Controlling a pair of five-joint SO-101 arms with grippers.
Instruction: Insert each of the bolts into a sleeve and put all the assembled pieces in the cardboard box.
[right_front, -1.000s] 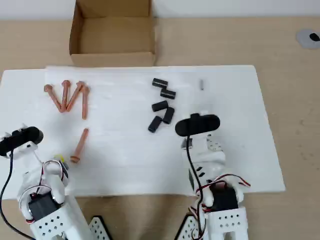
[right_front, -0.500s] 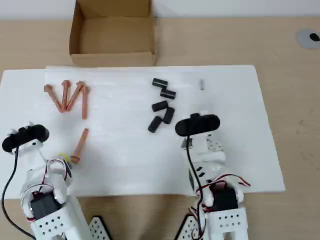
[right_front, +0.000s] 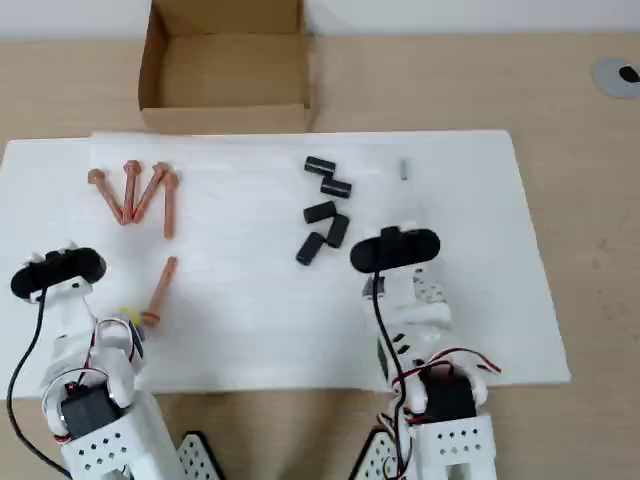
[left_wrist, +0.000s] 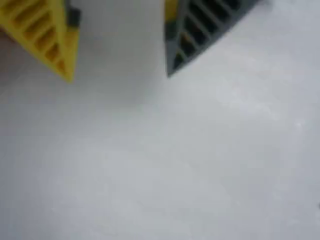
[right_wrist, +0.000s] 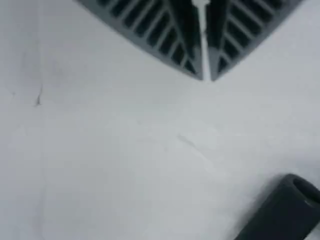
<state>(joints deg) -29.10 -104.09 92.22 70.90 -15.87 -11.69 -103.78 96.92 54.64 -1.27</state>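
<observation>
A white sheet (right_front: 470, 300) lies just below the cardboard box (right_front: 222, 118). Both arms sit folded at its near edge. The left gripper (left_wrist: 118, 75) has its fingers spread apart and the right gripper (right_wrist: 202, 75) is pinched closed. Five copper bolts (right_front: 169, 208) lie at the left, and five black sleeves (right_front: 320, 213) cluster at the centre.

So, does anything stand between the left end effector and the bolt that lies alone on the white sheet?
Nothing visible does: only bare white sheet separates the left end effector from the lone bolt. The four other bolts lie farther off, toward the cardboard box.
</observation>
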